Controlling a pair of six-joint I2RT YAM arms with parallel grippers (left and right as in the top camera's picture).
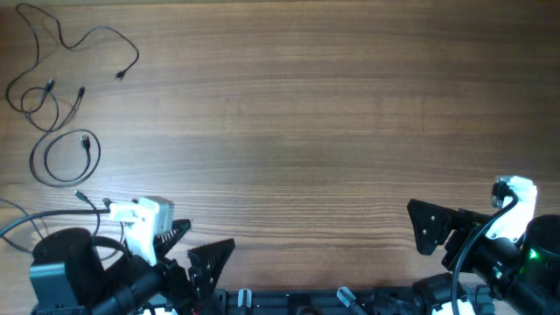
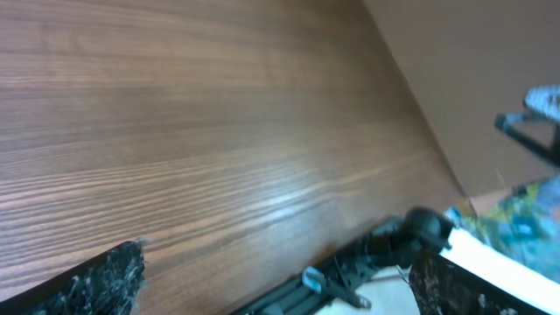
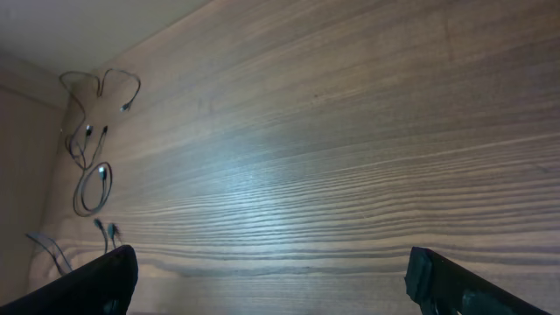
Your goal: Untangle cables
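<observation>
The cables (image 1: 61, 96) are thin black wires with small plugs, spread in loose loops at the far left of the wooden table; one forms a round coil (image 1: 66, 157). They also show at the upper left of the right wrist view (image 3: 92, 149). My left gripper (image 1: 197, 249) is open and empty at the front left edge, apart from the cables; its jaws frame bare wood in the left wrist view (image 2: 280, 280). My right gripper (image 1: 429, 229) is open and empty at the front right, far from the cables, its jaws (image 3: 271, 280) over bare wood.
Two more plug ends (image 1: 87, 201) lie near the left arm's base, also in the right wrist view (image 3: 105, 229). The table's front edge carries a black rail with clips (image 2: 350, 271). Beyond the right edge are the floor and clutter (image 2: 525, 219).
</observation>
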